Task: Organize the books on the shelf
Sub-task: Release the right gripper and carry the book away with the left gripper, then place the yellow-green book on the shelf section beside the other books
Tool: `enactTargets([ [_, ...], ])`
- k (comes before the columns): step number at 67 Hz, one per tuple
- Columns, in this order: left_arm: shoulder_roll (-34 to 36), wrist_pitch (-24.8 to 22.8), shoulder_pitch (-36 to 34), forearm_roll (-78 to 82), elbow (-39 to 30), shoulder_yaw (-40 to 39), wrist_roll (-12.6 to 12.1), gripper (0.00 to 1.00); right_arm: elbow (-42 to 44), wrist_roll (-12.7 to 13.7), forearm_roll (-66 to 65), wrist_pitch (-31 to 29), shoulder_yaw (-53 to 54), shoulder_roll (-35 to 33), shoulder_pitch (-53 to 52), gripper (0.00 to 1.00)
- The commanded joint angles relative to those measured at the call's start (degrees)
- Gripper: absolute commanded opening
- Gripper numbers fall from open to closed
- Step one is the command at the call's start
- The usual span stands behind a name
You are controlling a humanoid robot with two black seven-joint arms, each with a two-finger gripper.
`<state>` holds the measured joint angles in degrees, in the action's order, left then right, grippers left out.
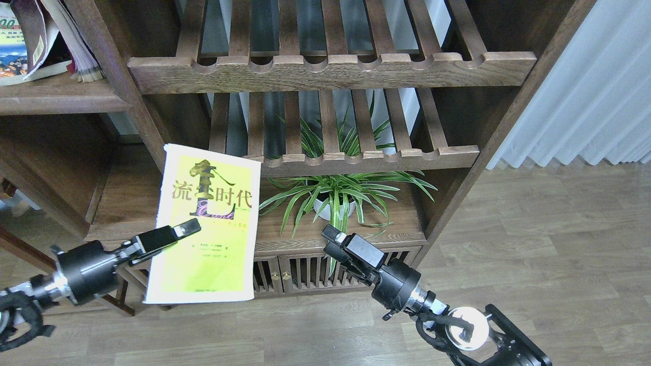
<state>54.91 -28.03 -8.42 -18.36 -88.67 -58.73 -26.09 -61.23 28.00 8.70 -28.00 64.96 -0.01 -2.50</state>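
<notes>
Green plant [335,195] apparently behind slatted rack [356,160]

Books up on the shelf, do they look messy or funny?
Yes. The books at the top left lean over with covers and pages splayed instead of standing straight. The yellow book isn't shelved: the left gripper holds it, slightly tilted.

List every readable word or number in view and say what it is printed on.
"流金时代": front cover of the yellow-green book in the left gripper.
"00": cut-off number on the white-green book, top left shelf.
Purple script and small lines on the yellow-green cover: too blurred.
</notes>
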Motion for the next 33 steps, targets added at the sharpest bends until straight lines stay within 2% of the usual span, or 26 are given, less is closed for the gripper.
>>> enactTargets([
  [1,7.0,0.0,0.0,0.0,-1.1,-2.4,-0.3,0.0,0.3,0.0,0.0,0.0,0.1,0.0,0.0,1.0],
  [14,17.7,0.0,-0.1,0.0,-2.1,-8.3,-0.3,0.0,0.7,0.0,0.1,0.0,0.3,0.0,0.0,1.0],
  [33,23.9,0.0,-0.3,0.1,0.0,-16.0,-0.4,0.0,2.3,0.0,0.4,0.0,0.9,0.0,-1.6,1.0],
])
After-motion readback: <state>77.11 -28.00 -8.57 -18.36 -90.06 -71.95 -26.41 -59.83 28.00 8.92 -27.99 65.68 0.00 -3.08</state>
